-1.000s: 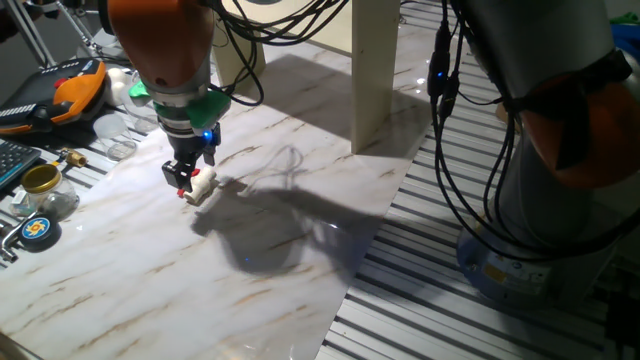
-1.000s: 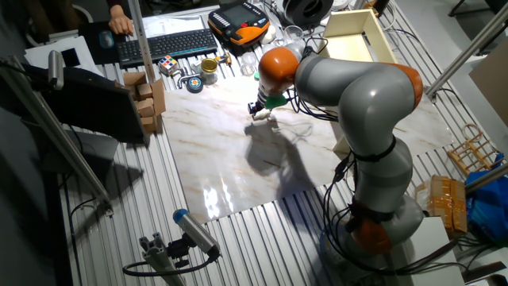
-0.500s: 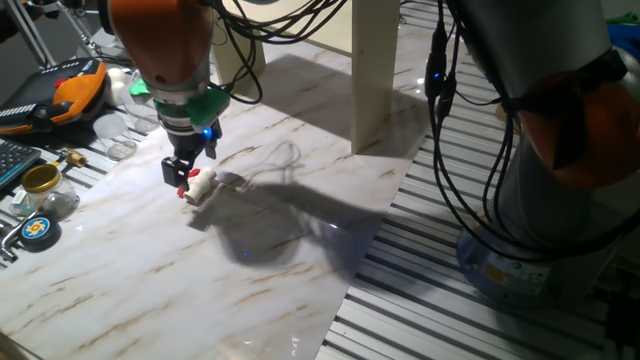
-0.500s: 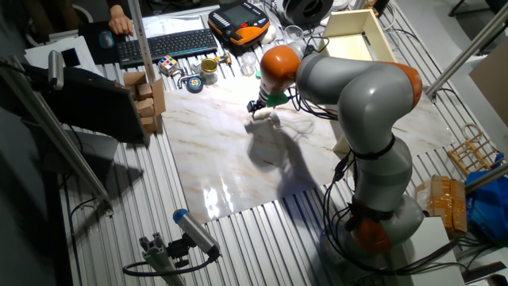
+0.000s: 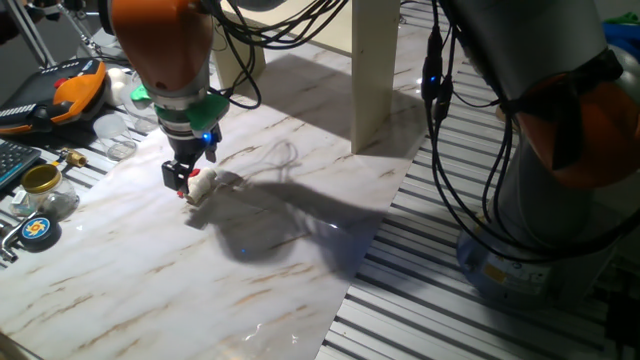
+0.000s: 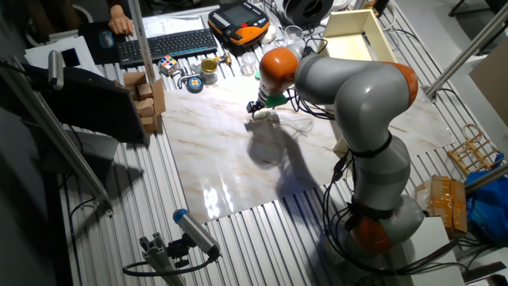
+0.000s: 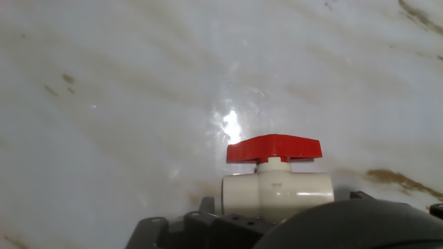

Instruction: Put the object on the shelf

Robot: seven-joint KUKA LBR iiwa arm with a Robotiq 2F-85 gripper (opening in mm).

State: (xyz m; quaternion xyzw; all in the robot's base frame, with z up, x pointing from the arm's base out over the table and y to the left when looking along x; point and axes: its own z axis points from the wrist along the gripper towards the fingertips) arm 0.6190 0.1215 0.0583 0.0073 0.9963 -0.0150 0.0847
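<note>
White plastic with a red handle, the valve [image 7: 277, 183] sits between the fingers of the tool [image 5: 187, 180], released there on the marble counter [image 5: 260, 280], not lifted for carrying. The pale wooden shelf [image 6: 355, 33] stands well behind the tool, top bare.

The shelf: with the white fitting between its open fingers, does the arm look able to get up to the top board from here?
Probably yes. The gripper is open around the white fitting on the marble table, and nothing stands between it and the shelf. The top board only shows in the other fixed view, so clearance is uncertain.
</note>
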